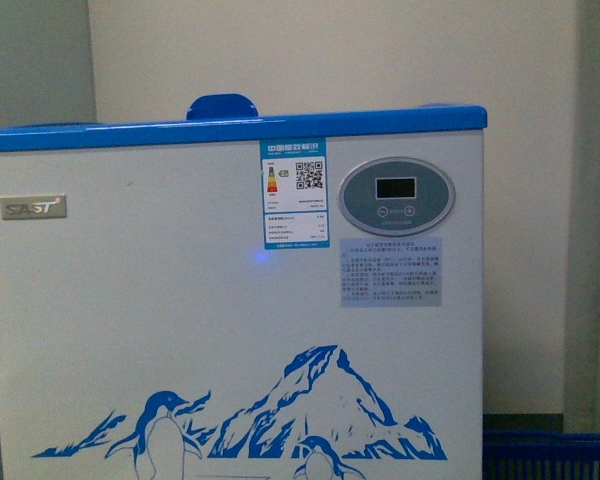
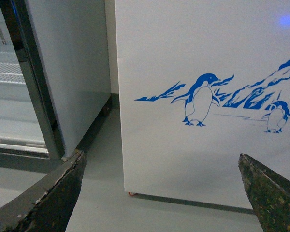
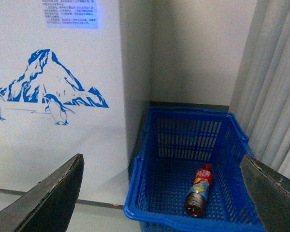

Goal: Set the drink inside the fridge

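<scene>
The drink [image 3: 199, 191], a bottle of brown liquid with a red cap and a red label, lies on its side on the floor of a blue plastic basket [image 3: 135, 193]. The basket stands on the ground just beside the fridge [image 1: 180, 320], a white chest with a blue top rim [image 1: 230, 130] and penguin-and-mountain artwork. My right gripper [image 3: 162, 159] is open in front of the basket's near edge, well short of the drink. My left gripper [image 2: 160, 157] is open low in front of the fridge [image 2: 183, 58], holding nothing.
A taller grey-white cabinet [image 2: 72, 63] stands on the fridge's other side, with wire shelves [image 2: 5, 72] showing behind a dark frame. Pale curtains [image 3: 275, 87] hang beyond the basket. A grey oval display [image 1: 396, 195] and stickers sit on the fridge front.
</scene>
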You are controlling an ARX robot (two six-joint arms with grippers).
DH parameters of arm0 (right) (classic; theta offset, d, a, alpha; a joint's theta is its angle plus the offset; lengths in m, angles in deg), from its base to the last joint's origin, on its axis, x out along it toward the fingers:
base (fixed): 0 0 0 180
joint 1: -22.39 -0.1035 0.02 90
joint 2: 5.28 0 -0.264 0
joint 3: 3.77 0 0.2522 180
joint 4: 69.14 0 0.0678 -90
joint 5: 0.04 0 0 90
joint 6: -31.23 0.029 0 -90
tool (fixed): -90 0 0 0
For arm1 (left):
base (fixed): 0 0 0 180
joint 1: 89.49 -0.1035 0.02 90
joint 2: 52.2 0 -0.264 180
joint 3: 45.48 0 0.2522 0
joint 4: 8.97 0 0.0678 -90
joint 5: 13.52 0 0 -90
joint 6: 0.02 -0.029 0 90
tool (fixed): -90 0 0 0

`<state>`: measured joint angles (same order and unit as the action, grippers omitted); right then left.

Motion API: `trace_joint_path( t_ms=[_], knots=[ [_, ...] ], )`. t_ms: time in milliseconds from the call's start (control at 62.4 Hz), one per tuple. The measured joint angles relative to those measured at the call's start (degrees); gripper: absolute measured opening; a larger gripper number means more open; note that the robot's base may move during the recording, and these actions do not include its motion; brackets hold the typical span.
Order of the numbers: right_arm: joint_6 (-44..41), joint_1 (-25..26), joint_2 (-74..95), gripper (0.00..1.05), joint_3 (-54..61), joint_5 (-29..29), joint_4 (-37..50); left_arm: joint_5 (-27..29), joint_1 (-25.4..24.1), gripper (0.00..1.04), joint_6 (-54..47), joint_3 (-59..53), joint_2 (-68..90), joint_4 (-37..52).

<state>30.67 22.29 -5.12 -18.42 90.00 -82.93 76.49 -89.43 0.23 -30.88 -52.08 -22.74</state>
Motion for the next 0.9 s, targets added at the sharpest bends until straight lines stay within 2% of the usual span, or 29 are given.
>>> trace_joint_path(
  t_ms=[850,882,898],
  knots=[
    [0.0,0.0,0.0,0.97,0.0,-0.1,0.0,0.0,0.0,0.97,0.0,0.0,0.1,0.0],
    [0.5,-0.1,0.3,0.97,-0.1,-0.8,-0.3,0.0,0.0,0.97,0.0,0.0,0.1,0.0],
    [1.8,-0.4,1.2,0.97,-0.7,-3.1,-2.4,0.0,0.0,0.97,0.0,0.0,0.1,0.0]
  ],
)
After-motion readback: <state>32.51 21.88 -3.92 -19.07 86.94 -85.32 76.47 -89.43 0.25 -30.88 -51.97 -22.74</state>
